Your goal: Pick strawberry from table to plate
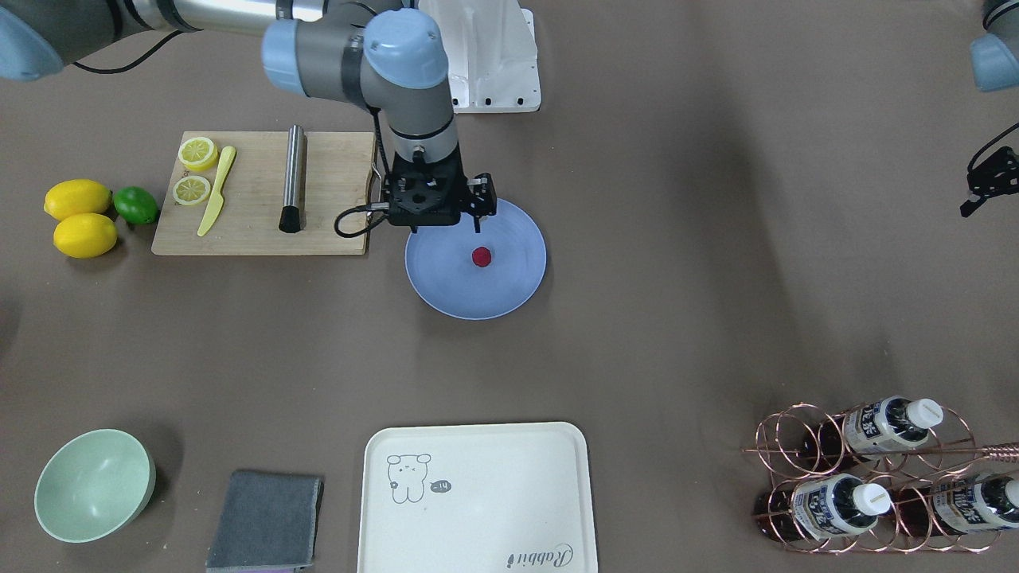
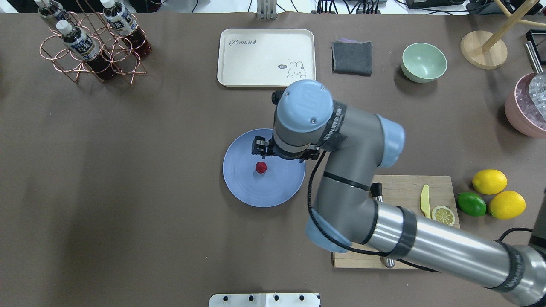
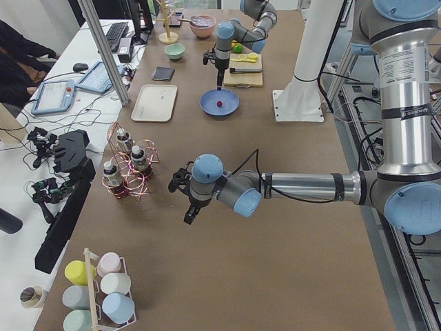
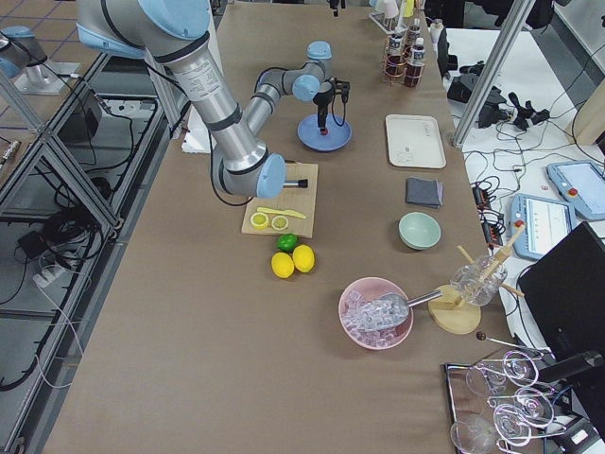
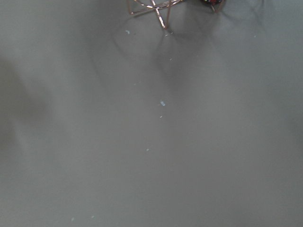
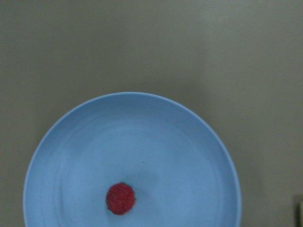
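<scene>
A red strawberry [image 1: 482,256] lies near the middle of a round blue plate [image 1: 446,286] on a grey-brown table [image 1: 637,358]. The right gripper [image 1: 478,215] hangs above the plate's rim on the robot's side, clear of the berry and holding nothing. Its fingers are spread, with the jaws wide open. The left gripper [image 1: 983,187] moves well apart at the other end of the table, over bare surface. Its jaws are also wide open.

The berry appears to be delivered, so the step in hand is probably the retreat. The safest path looks like a straight rise before any sideways move. That would keep the fingers off the rim and avoid rolling the berry.

Counted:
- one strawberry and one plate
- one wooden board [image 1: 334,183] just beside the plate
- on the board, two lemon halves [image 1: 197,153], one yellow knife [image 1: 216,192] and one metal rod [image 1: 293,179]
- beside the board, two whole lemons [image 1: 77,198] and one lime [image 1: 135,204]
- one green bowl [image 1: 94,485]
- one grey cloth [image 1: 267,521]
- one cream tray [image 1: 478,493]
- three bottles [image 1: 892,424] in one copper rack [image 1: 788,446]
</scene>
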